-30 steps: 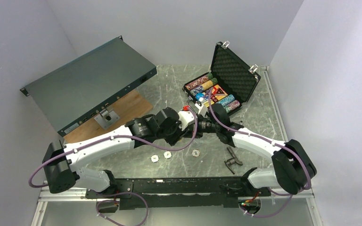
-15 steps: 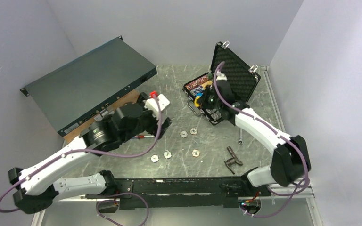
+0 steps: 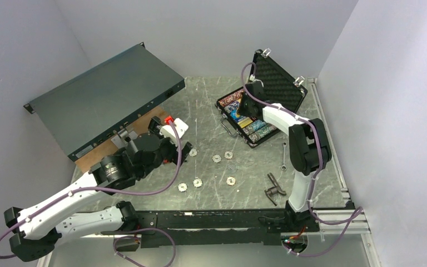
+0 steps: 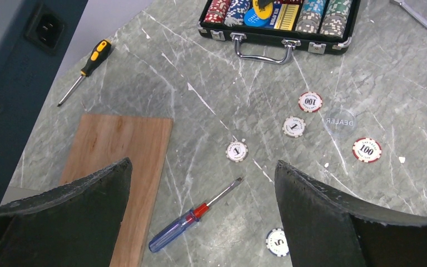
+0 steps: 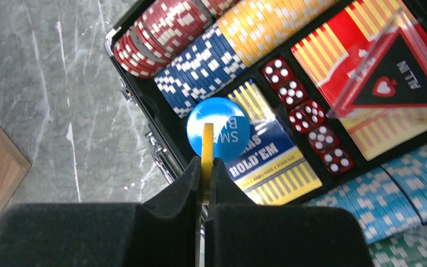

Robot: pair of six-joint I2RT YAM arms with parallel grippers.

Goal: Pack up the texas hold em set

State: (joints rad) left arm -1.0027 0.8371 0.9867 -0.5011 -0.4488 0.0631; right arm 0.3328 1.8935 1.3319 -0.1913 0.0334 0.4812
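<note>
Yellow disc (image 5: 207, 142) clamped in right pincer (image 5: 207, 167), left pincer (image 4: 203, 166) apart, deck (image 5: 267, 161) reads HOLD'EM

Soft, even light fills the overhead view, with only faint shadows around the black briefcase (image 3: 278, 86). From the left wrist, the tabletop (image 4: 200, 72) in front of the briefcase is sharp, the left gripper (image 4: 203, 163) dark and blurred. From the right wrist, chips (image 5: 200, 67) inside the briefcase are crisp and bright; the right gripper (image 5: 205, 167) is out of focus.

Yellow disc (image 5: 207, 146) pinched in right pincer (image 5: 206, 183)
</note>
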